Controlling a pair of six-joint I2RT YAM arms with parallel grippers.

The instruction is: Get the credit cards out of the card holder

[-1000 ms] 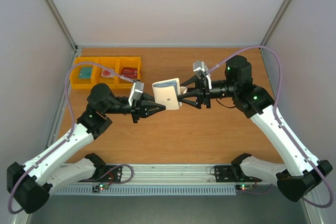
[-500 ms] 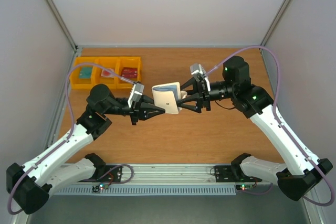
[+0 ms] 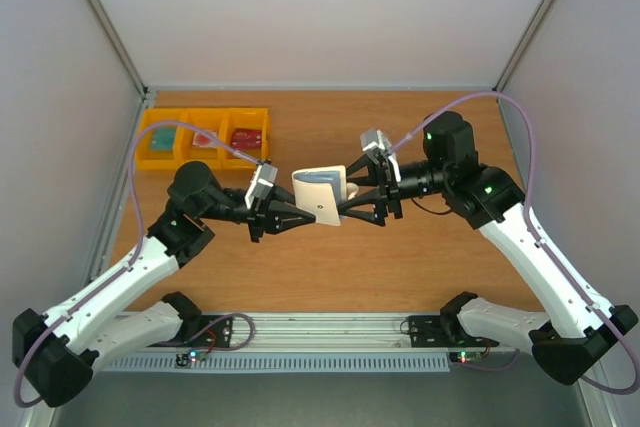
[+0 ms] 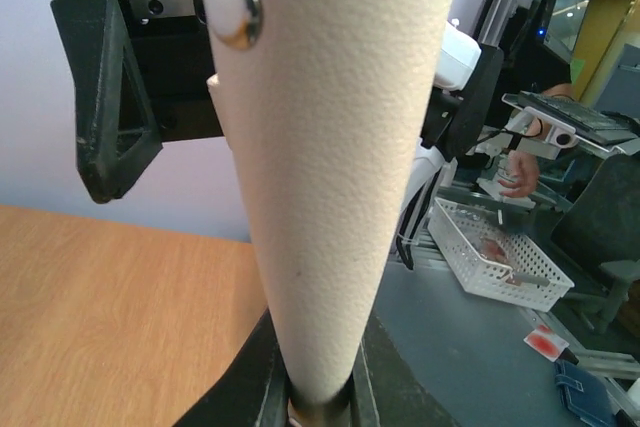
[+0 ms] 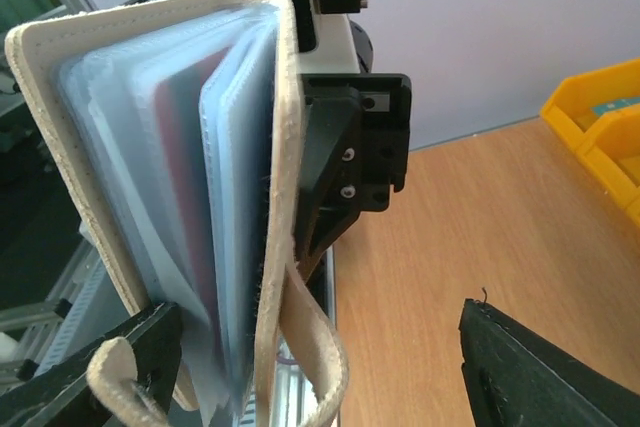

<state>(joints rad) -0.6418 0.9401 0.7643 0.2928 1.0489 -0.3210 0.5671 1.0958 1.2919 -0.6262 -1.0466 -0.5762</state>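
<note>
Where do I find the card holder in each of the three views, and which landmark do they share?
Top external: the card holder is at the centre.
Left wrist: its cream outside fills the middle.
Right wrist: left half, blue-grey pockets facing the camera.
Shared landmark: the wooden table, lower left in left wrist, right side in right wrist.
</note>
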